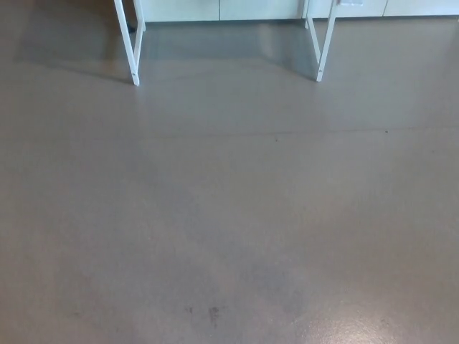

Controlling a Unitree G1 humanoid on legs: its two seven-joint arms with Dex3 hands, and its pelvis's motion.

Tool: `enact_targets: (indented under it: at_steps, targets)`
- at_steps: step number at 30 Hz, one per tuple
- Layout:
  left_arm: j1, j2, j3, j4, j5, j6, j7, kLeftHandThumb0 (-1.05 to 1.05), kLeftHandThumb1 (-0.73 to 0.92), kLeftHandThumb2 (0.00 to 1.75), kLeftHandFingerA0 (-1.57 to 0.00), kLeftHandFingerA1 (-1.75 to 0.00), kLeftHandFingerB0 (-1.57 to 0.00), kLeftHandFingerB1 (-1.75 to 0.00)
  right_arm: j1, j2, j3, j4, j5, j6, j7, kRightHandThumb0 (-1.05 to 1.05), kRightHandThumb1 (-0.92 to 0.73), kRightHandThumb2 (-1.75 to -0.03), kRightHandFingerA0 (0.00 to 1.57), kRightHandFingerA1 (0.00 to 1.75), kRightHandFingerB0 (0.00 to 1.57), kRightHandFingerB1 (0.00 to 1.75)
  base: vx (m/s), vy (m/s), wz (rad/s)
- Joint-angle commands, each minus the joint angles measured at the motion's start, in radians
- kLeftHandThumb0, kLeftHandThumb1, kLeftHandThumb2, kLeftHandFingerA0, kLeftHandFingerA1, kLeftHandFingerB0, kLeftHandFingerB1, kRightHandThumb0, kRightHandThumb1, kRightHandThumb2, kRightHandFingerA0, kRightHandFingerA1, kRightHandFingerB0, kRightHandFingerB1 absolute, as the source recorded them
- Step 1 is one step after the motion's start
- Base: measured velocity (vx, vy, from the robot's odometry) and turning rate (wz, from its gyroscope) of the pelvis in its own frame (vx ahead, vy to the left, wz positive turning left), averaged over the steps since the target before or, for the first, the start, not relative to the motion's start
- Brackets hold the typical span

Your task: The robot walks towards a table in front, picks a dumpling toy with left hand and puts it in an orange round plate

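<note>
Dumpling is nowhere in my view yet; neither it nor the orange plate shows, so I judge both sit up on the bench top, above the top edge of what the head camera gives me. All I get of the bench is its white legs: one pair at upper left [133, 50] and one at upper right [321, 46], standing on the floor with open space between them. Behind them runs a pale wall or cabinet front [237, 8], cut off by the frame.

The camera is tilted down, which is why the floor [229, 215] fills nearly the whole picture. It is a smooth grey surface with a faint seam [323, 132] crossing it below the legs and a few small dark scuffs [213, 312] near the bottom. A soft sheen lies at the lower right corner.

Neither robot hand is in view, left or right, so I cannot tell whether the fingers are spread or pressed together.

I read this as the walking stage, with the bench well ahead and nothing picked. Nothing stands in the way on the floor between me and the legs. The approach should stop short of the legs, centred between them, so the left arm can reach over the top.
</note>
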Motion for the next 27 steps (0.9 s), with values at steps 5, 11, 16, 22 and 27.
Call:
enact_targets:
  at_steps: [5, 11, 16, 22, 27]
  targets:
    - [0.001, 0.025, -0.018, 0.028, 0.031, -0.078, 0.039, -0.34, 0.68, 0.6, -0.6, -0.84, -0.2, -0.29, 0.007, -0.02, -0.009, 0.017, -0.003, -0.051, -0.017, -0.51, -0.57, -0.82, 0.65, 0.56, 0.34, 0.45, 0.0, 0.0, 0.0]
    - [-0.012, 0.027, -0.025, 0.032, 0.035, -0.07, 0.03, -0.37, 0.69, 0.61, -0.61, -0.83, -0.2, -0.29, 0.008, -0.012, -0.023, 0.017, 0.008, -0.059, -0.016, -0.51, -0.57, -0.83, 0.69, 0.58, 0.36, 0.46, 0.0, 0.0, 0.0]
    - [-0.012, 0.026, -0.029, 0.034, 0.036, -0.077, 0.033, -0.35, 0.68, 0.6, -0.62, -0.81, -0.21, -0.29, 0.006, -0.013, -0.01, 0.017, -0.011, -0.055, -0.025, -0.51, -0.57, -0.81, 0.7, 0.57, 0.34, 0.45, 0.03, -0.019, 0.02]
    - [-0.021, 0.027, -0.031, 0.034, 0.04, -0.076, 0.037, -0.37, 0.69, 0.61, -0.59, -0.88, -0.2, -0.3, -0.008, -0.012, -0.009, 0.019, -0.011, -0.052, -0.023, -0.51, -0.57, -0.82, 0.71, 0.57, 0.35, 0.45, 0.0, -0.005, 0.11]
    - [-0.021, 0.023, -0.016, 0.028, 0.027, -0.088, 0.034, -0.34, 0.69, 0.6, -0.62, -0.89, -0.21, -0.29, -0.018, -0.014, -0.01, 0.024, -0.012, -0.05, -0.022, -0.52, -0.57, -0.81, 0.7, 0.56, 0.36, 0.45, 0.06, 0.186, -0.11]
